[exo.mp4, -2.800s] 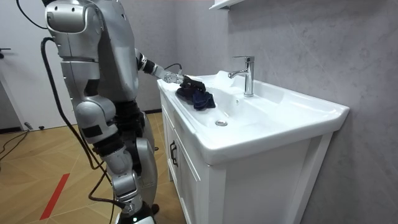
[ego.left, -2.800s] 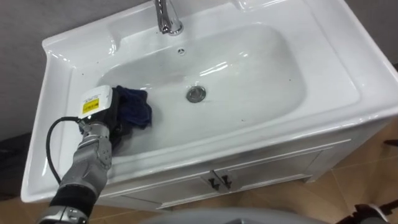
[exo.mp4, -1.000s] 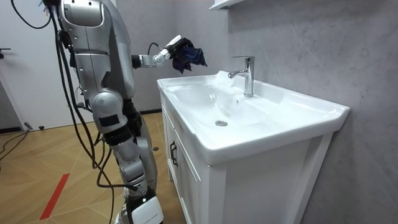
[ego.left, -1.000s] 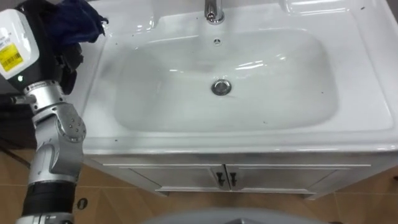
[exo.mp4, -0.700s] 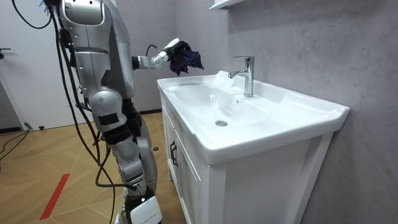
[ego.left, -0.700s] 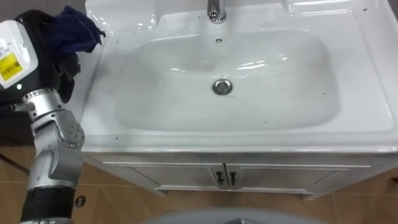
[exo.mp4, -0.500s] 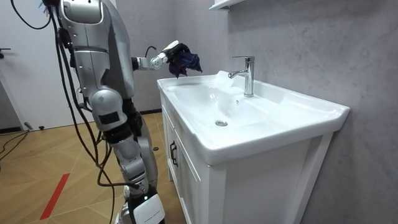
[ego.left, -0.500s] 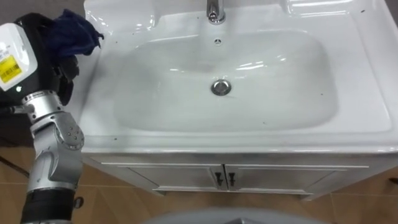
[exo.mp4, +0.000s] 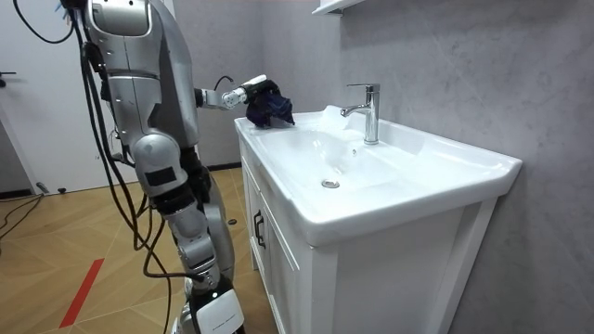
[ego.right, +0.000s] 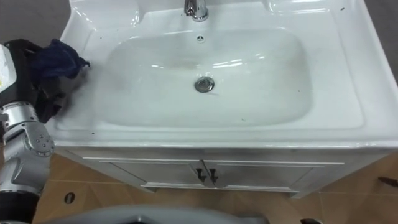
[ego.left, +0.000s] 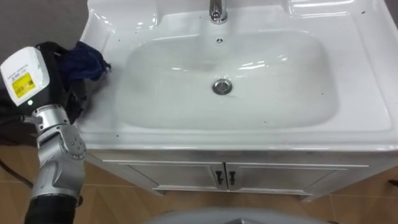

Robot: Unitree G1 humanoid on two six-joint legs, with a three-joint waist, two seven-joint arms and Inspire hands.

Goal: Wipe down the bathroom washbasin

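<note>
Dark blue cloth [ego.left: 87, 61] is held bunched in the left hand [ego.left: 57, 73], fingers curled round it, wrist raised off the left end of the white basin [ego.left: 273, 81]. Cloth is seen over the left ledge near the back corner. Whether it touches the porcelain cannot be told: in the room view it sits right at the rim edge, with no clear gap and no clear contact. The bowl lies to the robot's right of the hand and slightly forward, with the drain [ego.left: 222, 86] roughly centred and the faucet [ego.left: 216, 11] at the back. The bowl's long axis runs left-right across the robot's front, so a sweep along it would be taken rightward from the present position. The left hand is the one placed for that. The bowl looks unwiped or only partly wiped, judging by small dark specks near its rims. The likely next step is for the cloth to be released at the left ledge. Risk: loose cloth folds may drag past the rim.
</note>
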